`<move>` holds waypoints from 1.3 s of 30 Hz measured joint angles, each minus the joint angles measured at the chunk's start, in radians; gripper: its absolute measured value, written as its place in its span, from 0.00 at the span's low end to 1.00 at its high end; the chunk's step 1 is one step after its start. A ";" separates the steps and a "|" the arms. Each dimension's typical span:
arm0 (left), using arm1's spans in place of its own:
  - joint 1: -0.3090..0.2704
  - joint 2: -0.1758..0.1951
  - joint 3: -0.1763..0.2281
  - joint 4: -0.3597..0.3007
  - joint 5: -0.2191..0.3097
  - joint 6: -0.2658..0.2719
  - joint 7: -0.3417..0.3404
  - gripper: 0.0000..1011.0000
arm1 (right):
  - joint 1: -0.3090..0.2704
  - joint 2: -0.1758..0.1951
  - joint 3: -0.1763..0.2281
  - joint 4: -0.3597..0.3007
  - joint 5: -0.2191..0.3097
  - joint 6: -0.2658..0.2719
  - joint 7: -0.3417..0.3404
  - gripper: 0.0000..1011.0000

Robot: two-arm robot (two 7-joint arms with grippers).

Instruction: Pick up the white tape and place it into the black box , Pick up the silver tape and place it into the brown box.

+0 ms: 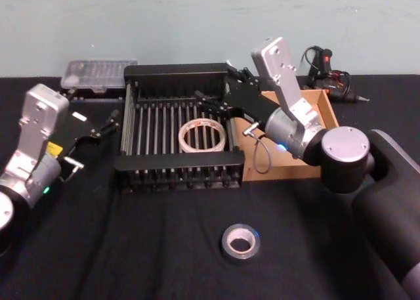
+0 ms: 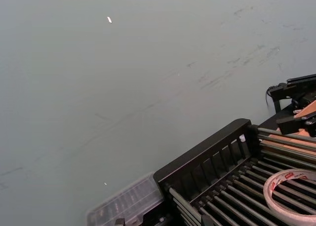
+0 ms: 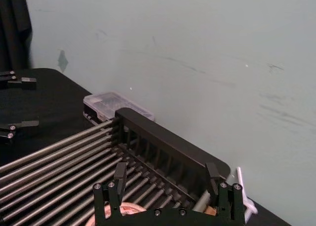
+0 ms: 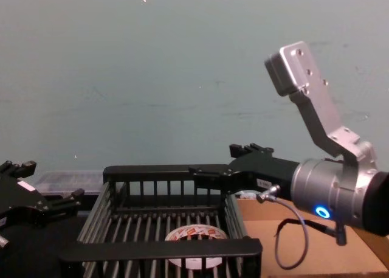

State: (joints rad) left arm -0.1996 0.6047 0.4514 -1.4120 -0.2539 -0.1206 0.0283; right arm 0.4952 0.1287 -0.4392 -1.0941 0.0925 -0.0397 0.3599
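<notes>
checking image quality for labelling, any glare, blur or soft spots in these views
Head view: soft overall, black cloth swallows shadow, silver tape still readable. Left wrist view: the wall is flat and featureless, white tape fairly crisp. Right wrist view: right pincer sharp, open. Chest view: a blue light glows on the right arm, no strong glare.

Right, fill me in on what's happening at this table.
The flat white tape roll already lies on the barred floor of the black slatted plastic crate. The right gripper hangs open and empty over the crate's far right part. The left gripper sits open beside the crate's left wall. The thick grey duct-tape roll lies on the black tabletop in front; the shallow brown cardboard tray awaits it.
</notes>
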 joint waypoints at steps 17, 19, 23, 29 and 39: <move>0.000 0.000 0.000 0.000 0.000 0.000 0.000 0.99 | -0.113 0.058 0.035 -0.163 0.048 0.091 0.002 0.99; 0.000 0.000 0.000 0.000 0.000 0.000 0.000 0.99 | -0.130 0.067 0.039 -0.185 0.055 0.098 0.002 0.99; 0.000 0.000 0.000 0.000 0.000 0.000 0.000 0.99 | -0.159 0.083 0.046 -0.227 0.069 0.108 0.004 0.99; 0.000 0.000 0.000 0.000 0.000 0.000 0.000 0.99 | -0.215 0.112 0.057 -0.307 0.102 0.128 0.012 0.99; 0.000 0.000 0.000 0.000 0.000 0.000 0.000 0.99 | -0.308 0.165 0.069 -0.438 0.153 0.153 0.014 0.99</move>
State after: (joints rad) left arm -0.1995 0.6047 0.4514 -1.4120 -0.2539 -0.1205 0.0283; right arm 0.1875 0.2936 -0.3697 -1.5319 0.2451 0.1130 0.3740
